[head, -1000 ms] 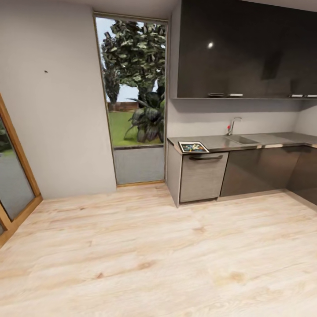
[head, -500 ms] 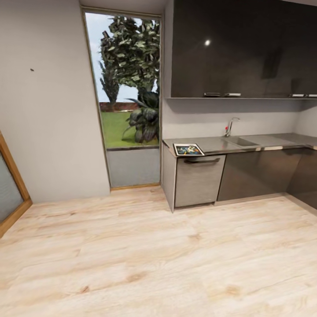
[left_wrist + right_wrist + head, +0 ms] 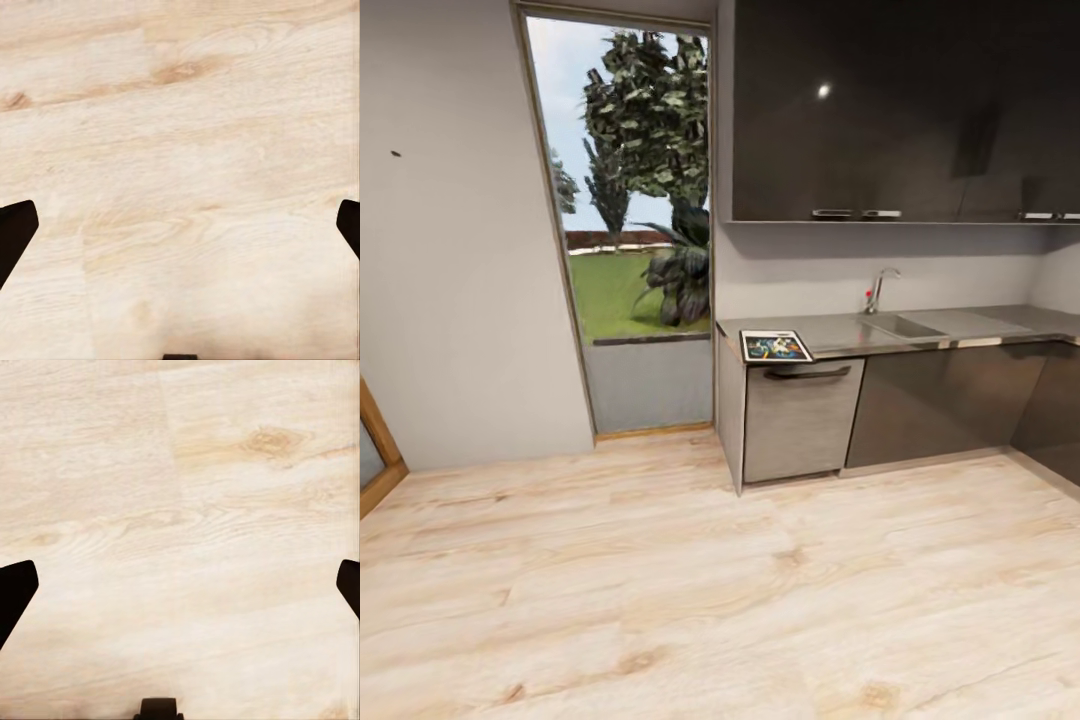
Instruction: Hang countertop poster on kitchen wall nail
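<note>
Ahead, the poster [image 3: 776, 346] lies flat at the near end of the bench [image 3: 960, 325], well apart from the sink [image 3: 905, 325] and tap [image 3: 877, 289]. A nail [image 3: 396, 154] shows on the wall beyond the window [image 3: 630, 220]. Left jaws [image 3: 180, 225] and right jaws [image 3: 180, 585] hang spread wide, empty, over the wooden floor [image 3: 760, 600].

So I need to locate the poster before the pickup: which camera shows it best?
The head view: the poster lies flat at the kitchen countertop's left end. Both wrist views look down on wooden floor instead.
</note>
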Robot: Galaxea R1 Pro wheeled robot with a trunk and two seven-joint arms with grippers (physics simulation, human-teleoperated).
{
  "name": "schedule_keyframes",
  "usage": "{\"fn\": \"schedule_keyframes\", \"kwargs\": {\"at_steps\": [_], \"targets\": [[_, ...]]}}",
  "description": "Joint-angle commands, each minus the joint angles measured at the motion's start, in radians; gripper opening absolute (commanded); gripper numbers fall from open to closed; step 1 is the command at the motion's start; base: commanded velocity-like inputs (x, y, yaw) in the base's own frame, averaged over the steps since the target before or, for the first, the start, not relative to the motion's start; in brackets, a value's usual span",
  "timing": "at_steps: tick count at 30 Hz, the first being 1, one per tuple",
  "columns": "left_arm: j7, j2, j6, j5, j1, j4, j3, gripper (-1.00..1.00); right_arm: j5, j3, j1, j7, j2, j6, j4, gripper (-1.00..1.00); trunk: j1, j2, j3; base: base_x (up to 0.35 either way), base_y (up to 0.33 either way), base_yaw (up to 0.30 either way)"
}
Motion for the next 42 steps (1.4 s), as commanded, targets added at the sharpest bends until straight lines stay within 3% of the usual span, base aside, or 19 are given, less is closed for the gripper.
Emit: {"fn": "schedule_keyframes", "kwargs": {"at_steps": [1, 33, 42], "targets": [[0.0, 0.0, -0.001, 0.0, 0.0, -0.001, 0.001, 1.0, 0.001, 0.001, -0.001, 0.0, 0.0, -0.003, 0.001, 1.0, 0.0, 0.0, -0.001, 0.247, -0.234, 0.0], [0.0, 0.0, -0.001, 0.0, 0.0, -0.001, 0.001, 1.0, 0.001, 0.001, -0.001, 0.0, 0.0, -0.003, 0.001, 1.0, 0.0, 0.0, -0.001, 0.223, -0.237, 0.0], [0.0, 0.0, -0.001, 0.0, 0.0, -0.001, 0.002, 1.0, 0.001, 0.001, -0.001, 0.0, 0.001, -0.003, 0.001, 1.0, 0.0, 0.0, -0.001, 0.195, -0.231, 0.217]]}}
